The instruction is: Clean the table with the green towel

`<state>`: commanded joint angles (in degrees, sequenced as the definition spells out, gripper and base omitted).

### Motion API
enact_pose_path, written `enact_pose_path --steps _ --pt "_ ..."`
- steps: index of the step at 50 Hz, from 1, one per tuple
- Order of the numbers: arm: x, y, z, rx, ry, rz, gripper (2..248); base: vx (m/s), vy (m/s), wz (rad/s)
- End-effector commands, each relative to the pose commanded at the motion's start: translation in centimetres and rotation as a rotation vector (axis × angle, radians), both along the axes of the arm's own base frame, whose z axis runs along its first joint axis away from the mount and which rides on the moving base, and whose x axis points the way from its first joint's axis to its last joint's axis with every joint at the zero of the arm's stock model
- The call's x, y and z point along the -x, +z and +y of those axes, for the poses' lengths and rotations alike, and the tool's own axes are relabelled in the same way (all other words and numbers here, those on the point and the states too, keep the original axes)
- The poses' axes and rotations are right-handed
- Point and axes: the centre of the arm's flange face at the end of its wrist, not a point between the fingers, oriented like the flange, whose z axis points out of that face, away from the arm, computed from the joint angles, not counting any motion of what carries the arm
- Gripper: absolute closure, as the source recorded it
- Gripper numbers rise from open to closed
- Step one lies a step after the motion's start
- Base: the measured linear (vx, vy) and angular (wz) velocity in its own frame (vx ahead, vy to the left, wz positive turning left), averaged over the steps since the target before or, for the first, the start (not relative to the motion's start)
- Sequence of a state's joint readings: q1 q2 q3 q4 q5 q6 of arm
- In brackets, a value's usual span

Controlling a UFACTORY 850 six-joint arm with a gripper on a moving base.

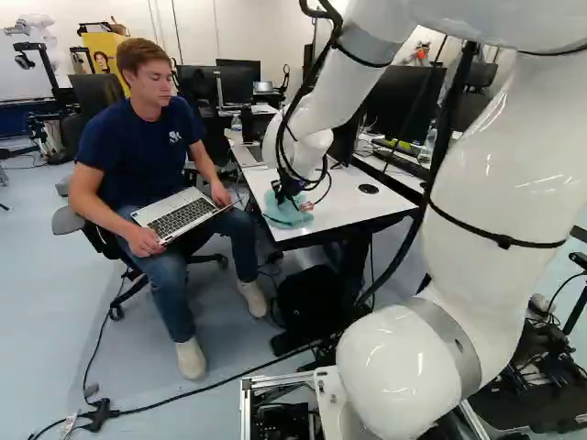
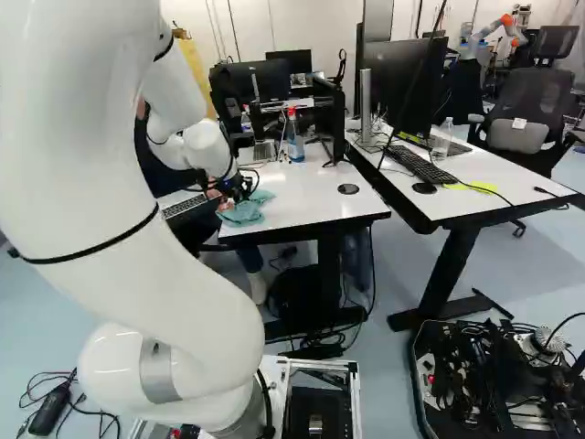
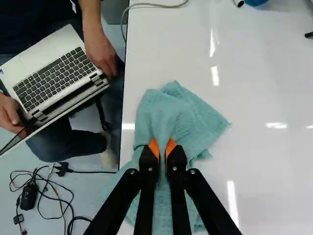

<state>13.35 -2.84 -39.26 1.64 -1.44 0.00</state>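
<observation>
Black two-fingered gripper [image 3: 162,147], nearly closed, pinches the teal-green cloth towel [image 3: 188,115] spread beneath it on the glossy white table [image 3: 259,171]; wiping toward the seated person [image 1: 147,151] beside it could bump the silver laptop [image 3: 54,76].

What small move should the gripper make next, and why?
I would probably slide the green towel along the table, away from the seated person. The gripper pinches a fold of it, and the cloth already lies on the tabletop, so wiping can likely start. It sits at the edge nearest that person's laptop, with bare tabletop on its other side.
</observation>
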Motion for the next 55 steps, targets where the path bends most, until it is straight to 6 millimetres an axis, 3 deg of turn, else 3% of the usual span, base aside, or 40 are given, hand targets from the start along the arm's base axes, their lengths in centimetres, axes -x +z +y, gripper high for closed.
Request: enact_pose_path --steps 19,40,55 --pt "3.2 -0.1 -1.9 0.001 -0.028 0.003 215 0.0 0.0 0.0" --pt "4.4 1.4 -5.4 -0.006 -0.109 -0.036 215 0.0 0.0 0.0" --pt "4.1 2.9 -7.8 -0.011 -0.171 -0.074 215 0.0 0.0 0.0"
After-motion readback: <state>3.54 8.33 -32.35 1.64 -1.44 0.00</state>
